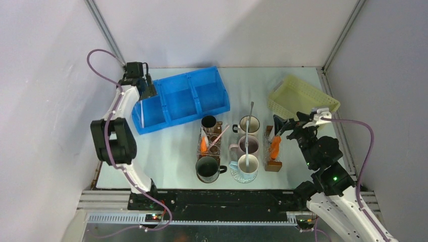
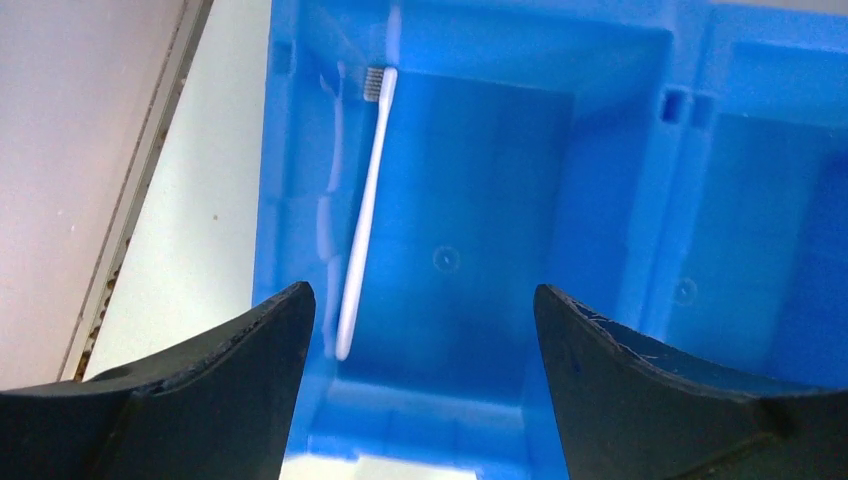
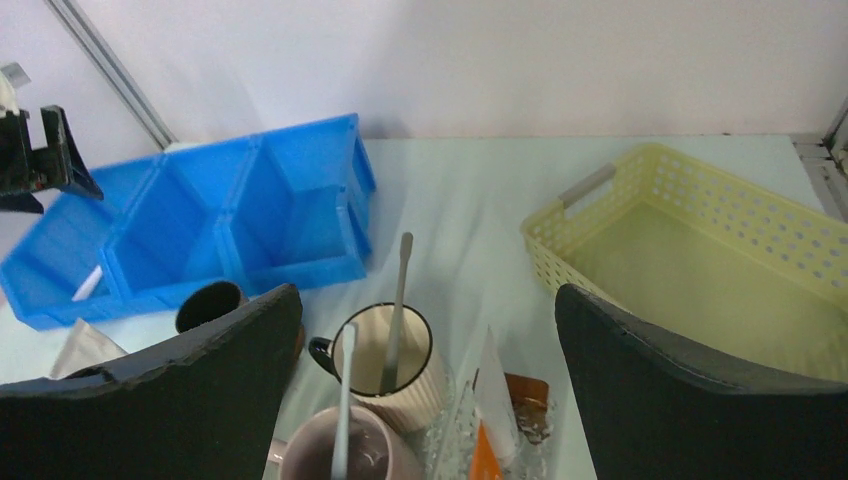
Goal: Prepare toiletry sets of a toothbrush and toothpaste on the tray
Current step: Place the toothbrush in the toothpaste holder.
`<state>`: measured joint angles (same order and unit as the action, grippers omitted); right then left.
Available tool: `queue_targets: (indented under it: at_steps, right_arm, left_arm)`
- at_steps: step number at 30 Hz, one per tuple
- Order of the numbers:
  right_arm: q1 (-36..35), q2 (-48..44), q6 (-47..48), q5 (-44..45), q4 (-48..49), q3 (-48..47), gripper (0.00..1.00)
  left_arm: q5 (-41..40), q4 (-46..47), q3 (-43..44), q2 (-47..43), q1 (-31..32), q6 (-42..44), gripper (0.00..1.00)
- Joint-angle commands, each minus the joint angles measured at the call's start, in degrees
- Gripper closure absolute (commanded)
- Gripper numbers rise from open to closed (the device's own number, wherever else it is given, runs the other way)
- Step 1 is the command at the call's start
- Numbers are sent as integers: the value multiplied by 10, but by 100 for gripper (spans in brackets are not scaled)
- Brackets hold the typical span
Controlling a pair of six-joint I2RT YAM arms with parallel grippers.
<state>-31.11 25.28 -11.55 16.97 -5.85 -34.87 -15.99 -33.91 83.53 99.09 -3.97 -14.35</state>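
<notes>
**Top view.** Blue tray (image 1: 194, 96), three compartments, sits at 11 o'clock on the bench (image 1: 166, 151). Left end effector (image 1: 148, 89) hangs over the tray's 9 o'clock compartment, fingers apart, holding nothing. White toothbrush (image 1: 142, 114) lies in that same compartment. Mugs cluster mid-bench, and a grey toothbrush (image 1: 250, 112) stands in the cream mug (image 1: 250, 124). Orange toothpaste tube (image 1: 275, 146) stands upright at 3 o'clock of the mugs. Right end effector (image 1: 283, 126) is just above it, fingers apart, empty. Yellow basket (image 1: 303, 98) sits at 1 o'clock.

**Left wrist view.** Left end effector (image 2: 420, 292) fingers wide apart over the blue tray (image 2: 620, 120). White toothbrush (image 2: 365, 210) lies along the compartment's 9 o'clock wall, bristles toward 12 o'clock.

**Right wrist view.** Right end effector (image 3: 425, 290) fingers wide apart, nothing between them. Cream mug (image 3: 412, 385) with grey toothbrush (image 3: 397, 300) at 6 o'clock. Orange toothpaste tube (image 3: 492, 400) just beside the mug at 5 o'clock. Blue tray (image 3: 300, 215) at 9 o'clock, yellow basket (image 3: 700, 230) at 3 o'clock.
</notes>
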Motion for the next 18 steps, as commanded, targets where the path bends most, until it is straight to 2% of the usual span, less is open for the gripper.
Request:
queue_targets:
  at_steps: [1, 7, 18]
  right_arm:
    - [2, -1, 34, 0, -28, -18, 0]
    - [2, 10, 45, -4, -29, -18, 0]
    - [2, 24, 51, -13, -28, -18, 0]
  left_arm:
    - [31, -4, 53, 51, -22, 23, 14]
    - [68, -3, 80, 129, -43, 32, 18]
    - [89, 18, 74, 185, -60, 9, 17]
